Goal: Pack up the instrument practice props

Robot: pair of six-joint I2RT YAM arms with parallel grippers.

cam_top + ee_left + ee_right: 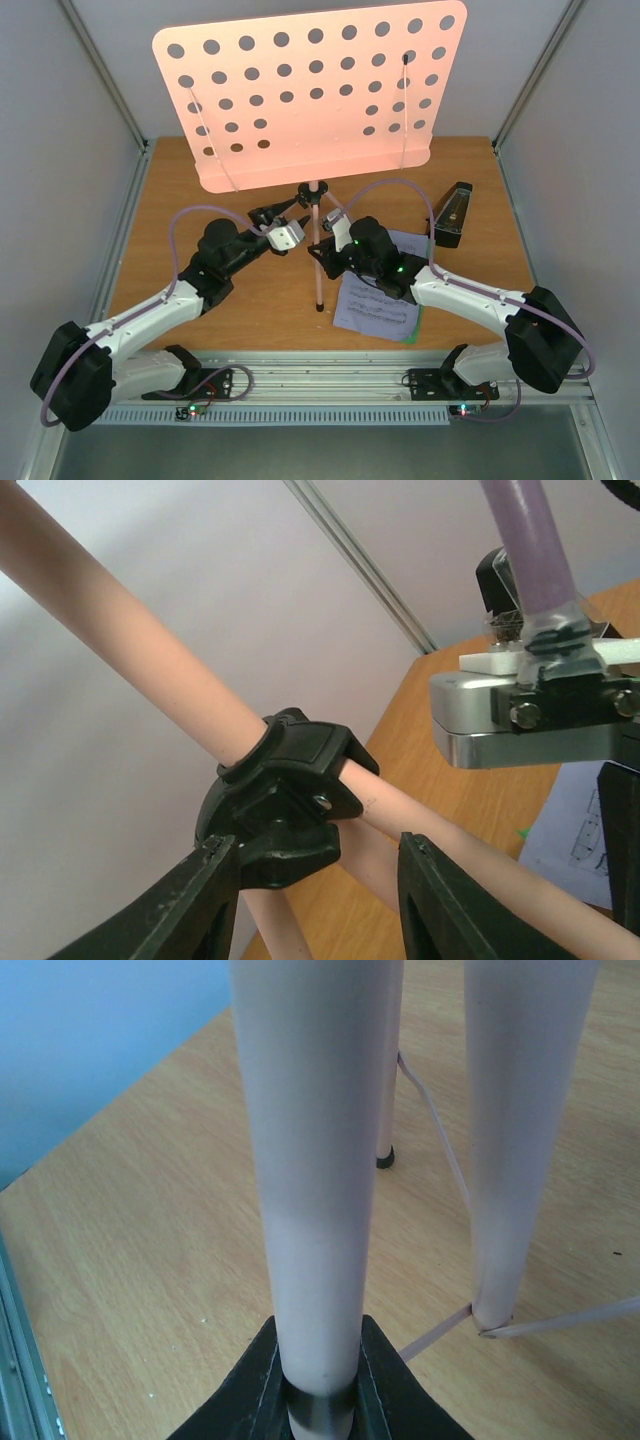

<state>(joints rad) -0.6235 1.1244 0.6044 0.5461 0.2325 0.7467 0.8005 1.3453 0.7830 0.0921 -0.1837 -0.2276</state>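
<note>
Pink stand leg (310, 1160) tight between right fingers (252, 1392); left fingers (185, 905) apart astride black collar (290, 790), maybe touching.

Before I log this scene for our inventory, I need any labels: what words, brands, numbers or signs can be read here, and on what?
No word, brand or number can be read in any view.
White sheet of music: printed staves, too small to read.
Black metronome: any markings on its face are too small to read.
Pink music stand: no print visible, only punched holes.
</note>
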